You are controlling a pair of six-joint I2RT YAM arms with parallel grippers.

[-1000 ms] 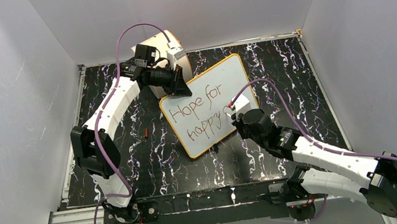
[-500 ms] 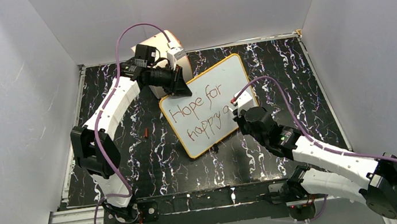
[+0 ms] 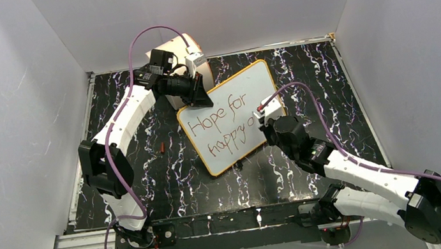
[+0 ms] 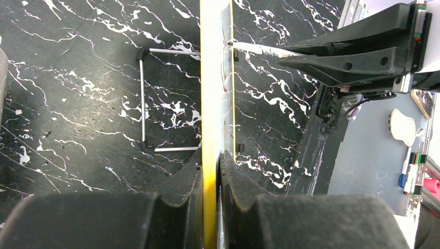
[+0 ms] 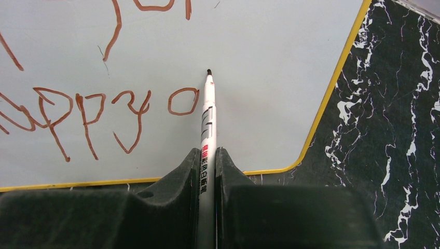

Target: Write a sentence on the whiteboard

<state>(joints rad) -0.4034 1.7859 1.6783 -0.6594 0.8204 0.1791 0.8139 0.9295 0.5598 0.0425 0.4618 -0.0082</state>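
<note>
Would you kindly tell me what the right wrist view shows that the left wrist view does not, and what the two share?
Only the right wrist view shows the sentence face-on and readable, with the tip of the marker just right of the final round letter. Only the left wrist view shows the left pincer clamped on the rim of the whiteboard, seen edge-on, and a wire stand behind the board. Both show the whiteboard, the black marbled table, and the right pincer holding the marker.
</note>
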